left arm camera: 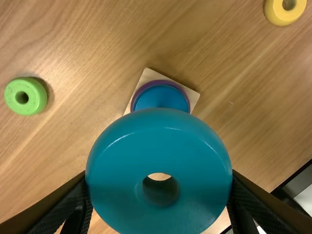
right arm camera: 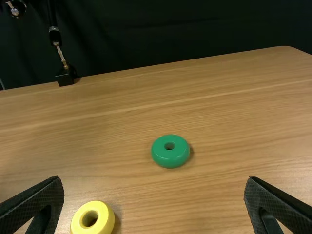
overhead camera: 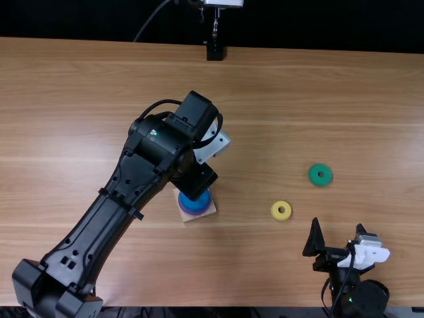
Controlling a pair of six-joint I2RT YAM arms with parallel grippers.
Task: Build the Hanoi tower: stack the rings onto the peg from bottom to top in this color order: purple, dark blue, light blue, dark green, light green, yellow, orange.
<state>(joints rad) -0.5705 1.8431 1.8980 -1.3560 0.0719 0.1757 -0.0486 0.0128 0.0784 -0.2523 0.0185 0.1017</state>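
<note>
One purple ring [left arm camera: 160, 82], mostly hidden

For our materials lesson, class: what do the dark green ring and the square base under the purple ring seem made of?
Dark green ring: probably painted wood, perhaps plastic; smooth, evenly coloured, with a soft sheen.
Square base: likely bare wood; pale, matt, with no painted colour.

We get bright, fairly even light on the table [overhead camera: 331, 99], near-black backdrop [right arm camera: 195, 29]. Soft shadows beside the light green ring [left arm camera: 35, 103], left wrist view, and dark green [right arm camera: 170, 159] and yellow rings [right arm camera: 103, 223], right wrist view. We see thin curved glints on the light blue ring [left arm camera: 117, 195].
</note>
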